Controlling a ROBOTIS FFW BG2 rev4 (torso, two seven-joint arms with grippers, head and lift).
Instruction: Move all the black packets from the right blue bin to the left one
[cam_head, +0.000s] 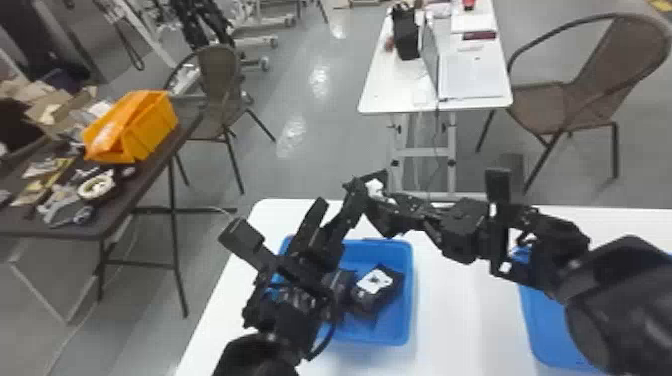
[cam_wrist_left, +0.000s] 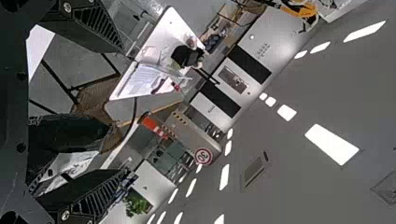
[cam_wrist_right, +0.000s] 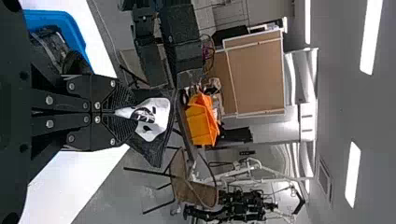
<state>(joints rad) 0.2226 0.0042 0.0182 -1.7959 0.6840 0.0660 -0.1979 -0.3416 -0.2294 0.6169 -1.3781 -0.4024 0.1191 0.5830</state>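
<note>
Over on the far left, an orange bin (cam_head: 150, 127) sits on a dark tabletop (cam_head: 131, 192) among loose odds and ends, and a brown chair (cam_head: 220, 92) stands just behind it.

Next comes the left arm, rising from the near edge across the left side of the left blue bin (cam_head: 411, 300). Its left pincer (cam_head: 339, 197) is spread wide, the 2 fingers well apart. There's something dark and shiny between them in the left wrist view, but I can't tell what it is or whether the fingers touch it.

In that left bin I count at least 2 black packets: a packet with a white label (cam_head: 367, 300) leaning towards the right side, and a darker packet (cam_head: 345, 282) beside it, partly behind the arm.

Up above the bin's far rim, a held black packet (cam_head: 375, 189) hangs in the air, right by the left pincer's fingers; I can't say if they touch. The right pincer (cam_head: 397, 212) has it, its 2 fingers closed together on the packet's edge, white label showing.

That right arm stretches in from the right, over the right blue bin (cam_head: 542, 325). It hides much of that bin, so I can't tell what's inside. Both blue bins stand on the white tabletop (cam_head: 465, 300), with a gap between them.
</note>
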